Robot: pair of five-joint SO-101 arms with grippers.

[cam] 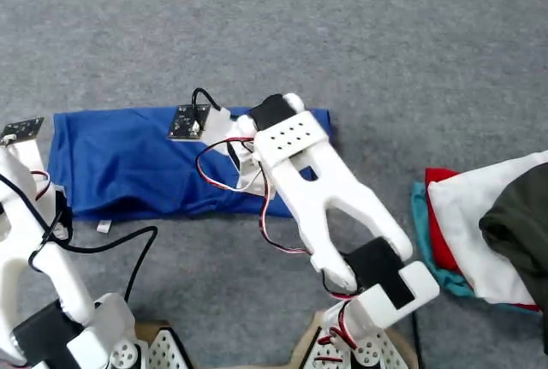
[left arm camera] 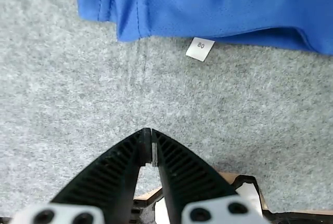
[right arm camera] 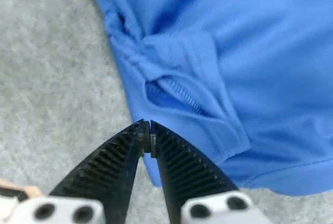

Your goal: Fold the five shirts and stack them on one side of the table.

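Black-ribbed right gripper: pinched closed tip to tip, gripping nothing. Hangs low over the blue shirt, tips right at a cloth edge, just beside a likely sleeve opening. Grey table cover on the other side of the tips. From above: arm stretched from the near edge across the right half of the shirt.

Black-ribbed left gripper: likewise closed and empty. Hovers over bare grey cover, just near of the shirt's near hem, with a small white tag poking out from under that hem a little beyond. Placed toward the shirt's left end.

Blue shirt itself: a long band, long axis running left to right across the middle of the table, narrowed, probably by one lengthwise fold. Far of both arm bases, one gripper toward each end. Likely calls for a crosswise fold next, one end carried over the other along that long axis. Right gripper the nearer, directly above cloth; for the left, a short advance toward the far side to meet the hem. Opening required of both first.

Well apart, at the table's right edge: pile of other shirts, dark uppermost, over white, with red and teal cloth beneath. Folded or not, cannot tell.
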